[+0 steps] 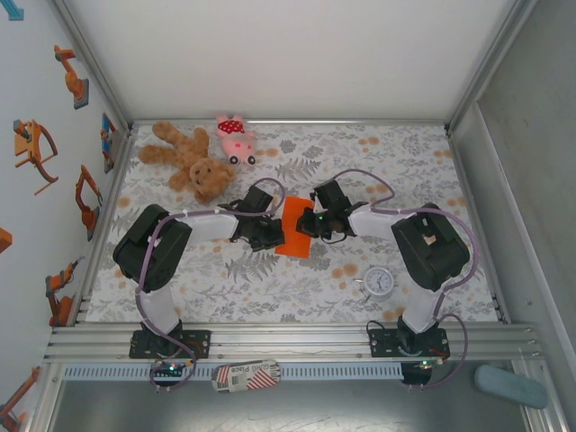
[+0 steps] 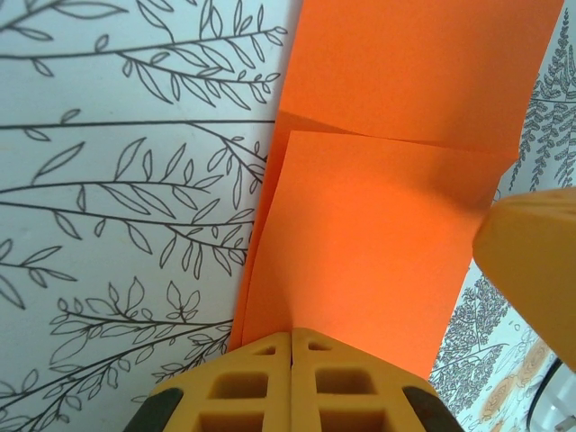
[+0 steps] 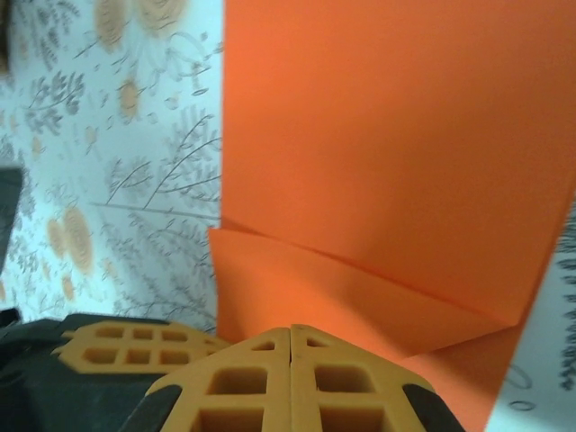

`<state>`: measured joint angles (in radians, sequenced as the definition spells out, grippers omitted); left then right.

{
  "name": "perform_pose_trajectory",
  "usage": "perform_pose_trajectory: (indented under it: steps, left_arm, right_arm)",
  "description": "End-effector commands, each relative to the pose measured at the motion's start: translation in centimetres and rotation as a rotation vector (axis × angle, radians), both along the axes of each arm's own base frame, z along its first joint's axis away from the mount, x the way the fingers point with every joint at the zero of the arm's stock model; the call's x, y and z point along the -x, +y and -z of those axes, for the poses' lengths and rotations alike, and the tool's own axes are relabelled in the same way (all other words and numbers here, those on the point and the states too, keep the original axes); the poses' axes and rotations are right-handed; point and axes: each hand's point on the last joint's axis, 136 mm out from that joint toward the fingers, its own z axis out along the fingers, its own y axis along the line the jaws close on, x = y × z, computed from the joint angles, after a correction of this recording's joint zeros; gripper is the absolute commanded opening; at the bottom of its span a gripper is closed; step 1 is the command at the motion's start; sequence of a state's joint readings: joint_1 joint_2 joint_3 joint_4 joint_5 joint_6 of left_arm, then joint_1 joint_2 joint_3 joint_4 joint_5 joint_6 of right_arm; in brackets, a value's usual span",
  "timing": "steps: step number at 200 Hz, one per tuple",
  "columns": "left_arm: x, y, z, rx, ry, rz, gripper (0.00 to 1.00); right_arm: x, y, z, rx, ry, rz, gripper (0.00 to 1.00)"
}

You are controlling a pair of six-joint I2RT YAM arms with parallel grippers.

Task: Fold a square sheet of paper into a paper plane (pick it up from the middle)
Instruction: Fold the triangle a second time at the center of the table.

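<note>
Two arms angled inward, end effectors closed over folded orange paper (image 1: 295, 229)

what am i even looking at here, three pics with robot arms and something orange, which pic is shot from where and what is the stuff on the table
These are two small robot arms bolted to the near edge of a table with a leaf-patterned cloth. The wide picture comes from a fixed camera above and behind them. The other two come from cameras on each arm's wrist, looking along its own yellow fingers.

The left gripper and right gripper meet at the middle over the orange sheet of paper, already partly folded: both close-ups show a crease and an overlapping flap. Both grippers are shut, fingers pressed together at the paper's edge; whether they pinch it or just press on it, I cannot tell.

Also on the table: a brown teddy bear, a pink plush pig and a small round white clock.
</note>
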<state>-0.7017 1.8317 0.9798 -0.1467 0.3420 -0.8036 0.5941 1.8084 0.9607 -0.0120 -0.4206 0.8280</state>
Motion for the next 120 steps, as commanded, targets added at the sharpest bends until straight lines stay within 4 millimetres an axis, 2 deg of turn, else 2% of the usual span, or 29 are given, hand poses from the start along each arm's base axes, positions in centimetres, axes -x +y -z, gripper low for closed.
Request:
perform_pose_trajectory:
  steps: [1, 34, 61, 92, 120]
  left_arm:
    - [1.7, 1.9, 2.0, -0.082, 0.076, -0.018, 0.0]
    - [1.8, 1.9, 1.9, -0.08, 0.076, -0.018, 0.0]
    - [1.8, 1.9, 1.5, -0.076, 0.069, -0.016, 0.0]
    - [2.1, 2.4, 1.8, -0.102, 0.077, -0.014, 0.0]
    - [2.6, 3.3, 2.8, -0.137, 0.102, -0.024, 0.0]
  right_arm:
    - [1.3, 1.3, -0.2, -0.002, 0.007, -0.073, 0.0]
    - [1.7, 2.0, 1.3, -0.008, 0.046, -0.078, 0.0]
    - [1.6, 1.4, 2.6, 0.034, 0.063, -0.062, 0.0]
    - [1.4, -0.3, 4.1, 0.08, 0.088, -0.018, 0.0]
    - [-0.1, -3.0, 4.5, 0.096, 0.089, 0.063, 0.0]
